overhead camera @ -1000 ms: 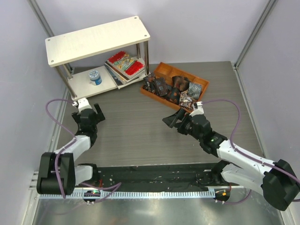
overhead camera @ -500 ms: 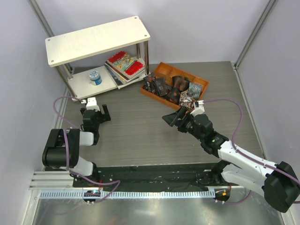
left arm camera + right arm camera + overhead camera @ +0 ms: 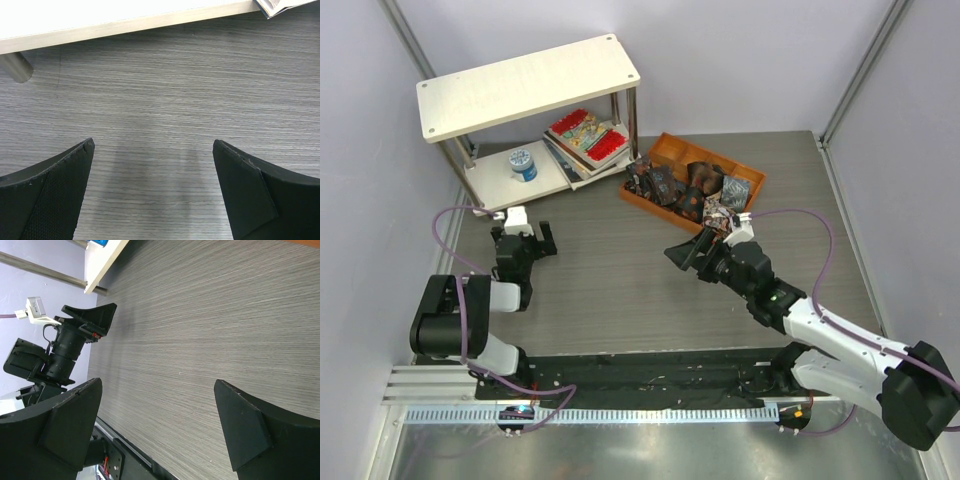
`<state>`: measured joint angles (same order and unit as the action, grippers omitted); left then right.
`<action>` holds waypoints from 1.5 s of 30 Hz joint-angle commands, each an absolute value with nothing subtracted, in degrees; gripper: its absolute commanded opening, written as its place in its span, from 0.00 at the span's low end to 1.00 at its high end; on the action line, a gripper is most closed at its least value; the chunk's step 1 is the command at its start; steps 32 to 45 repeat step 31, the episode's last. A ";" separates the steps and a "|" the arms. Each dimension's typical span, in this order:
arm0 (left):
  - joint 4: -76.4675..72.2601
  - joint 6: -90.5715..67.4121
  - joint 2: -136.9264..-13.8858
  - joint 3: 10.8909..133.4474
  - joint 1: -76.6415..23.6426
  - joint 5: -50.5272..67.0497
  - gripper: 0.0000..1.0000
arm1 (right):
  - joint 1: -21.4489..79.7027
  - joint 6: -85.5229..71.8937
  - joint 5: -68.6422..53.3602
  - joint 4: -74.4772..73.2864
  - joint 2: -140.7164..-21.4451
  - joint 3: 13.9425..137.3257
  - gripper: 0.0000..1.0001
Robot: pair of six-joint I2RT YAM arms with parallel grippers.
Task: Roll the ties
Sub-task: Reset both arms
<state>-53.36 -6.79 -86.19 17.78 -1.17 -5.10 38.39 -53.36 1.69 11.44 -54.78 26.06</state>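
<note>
I see both claws spread and holding nothing, the left claw (image 3: 523, 243) low and right claw (image 3: 688, 251) well up over bare worktop (image 3: 610, 280), ties (image 3: 692, 190) bunched in the tray (image 3: 672, 146) just beyond the right one.

Both arms are black and white — dark joint housings, pale link shells — with a purple cable (image 3: 798, 222) looping along each. The fingers (image 3: 47, 190) are matte black wedges, faintly textured inside.
</note>
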 commanded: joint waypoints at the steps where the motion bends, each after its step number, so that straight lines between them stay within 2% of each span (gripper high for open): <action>1: -57.92 -5.45 -85.43 17.84 -1.41 -5.62 1.00 | 38.32 -52.29 0.70 13.01 -54.93 28.21 0.99; 45: -57.92 -5.45 -85.43 17.84 -1.49 -5.63 1.00 | 38.23 -52.74 0.79 12.66 -51.68 27.60 1.00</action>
